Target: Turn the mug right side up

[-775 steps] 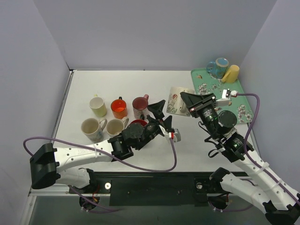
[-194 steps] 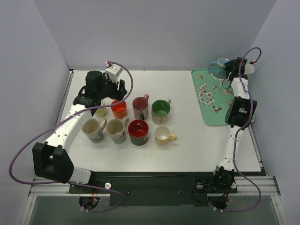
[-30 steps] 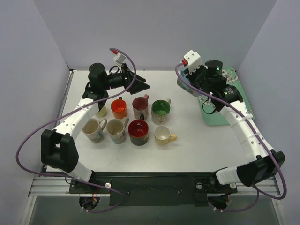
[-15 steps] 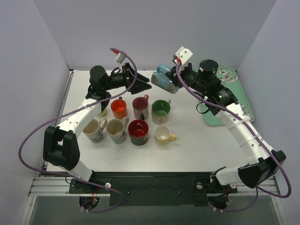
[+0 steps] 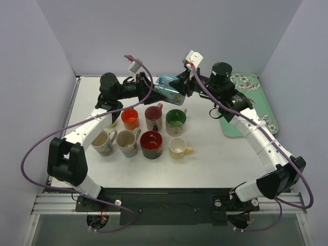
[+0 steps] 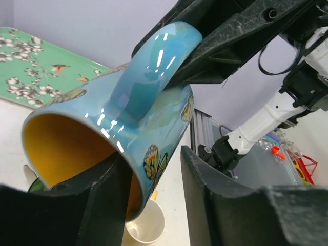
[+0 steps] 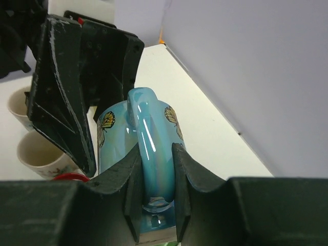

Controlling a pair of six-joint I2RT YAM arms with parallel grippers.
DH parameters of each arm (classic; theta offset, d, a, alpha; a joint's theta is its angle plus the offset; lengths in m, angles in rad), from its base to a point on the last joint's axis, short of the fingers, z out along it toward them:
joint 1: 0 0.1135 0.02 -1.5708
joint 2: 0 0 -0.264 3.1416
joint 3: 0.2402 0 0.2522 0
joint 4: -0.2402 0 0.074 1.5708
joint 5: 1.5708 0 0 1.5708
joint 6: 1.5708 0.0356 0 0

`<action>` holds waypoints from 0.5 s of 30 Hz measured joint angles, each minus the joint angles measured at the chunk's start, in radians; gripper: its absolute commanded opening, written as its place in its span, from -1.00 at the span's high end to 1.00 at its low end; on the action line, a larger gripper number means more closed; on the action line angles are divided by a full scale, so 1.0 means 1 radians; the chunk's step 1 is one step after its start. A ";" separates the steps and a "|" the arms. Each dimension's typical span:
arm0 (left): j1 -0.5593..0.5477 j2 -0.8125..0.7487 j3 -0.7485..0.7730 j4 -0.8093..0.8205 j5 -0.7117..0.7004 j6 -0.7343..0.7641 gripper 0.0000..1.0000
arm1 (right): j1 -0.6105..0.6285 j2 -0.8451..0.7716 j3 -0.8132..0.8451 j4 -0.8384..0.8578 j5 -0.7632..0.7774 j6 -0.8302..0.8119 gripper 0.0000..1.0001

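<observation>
Clamping the blue mug [image 5: 168,92] by its handle in the right hand [image 7: 155,151], tipped sideways, aloft at 12 o'clock over the worktop [image 5: 215,154]; straddling its rim with the left hand [image 6: 154,156], cannot tell whether clenched

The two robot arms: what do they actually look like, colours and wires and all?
The left arm and right arm match: white tube-like links joined by chunky round black joints. Each ends in two flat, black, wedge-shaped fingers, a little scuffed. A purple cable loops along each arm to a small white box on the wrist.
</observation>
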 measured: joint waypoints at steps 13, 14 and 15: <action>0.036 -0.017 0.013 -0.148 -0.010 0.036 1.00 | -0.056 0.088 0.000 0.175 -0.046 0.211 -0.85; 0.048 -0.017 0.042 -0.272 -0.042 0.089 1.00 | -0.061 0.087 0.008 0.177 -0.015 0.215 -0.85; 0.061 -0.011 0.088 -0.420 -0.097 0.156 1.00 | -0.064 0.087 0.019 0.177 0.018 0.211 -0.85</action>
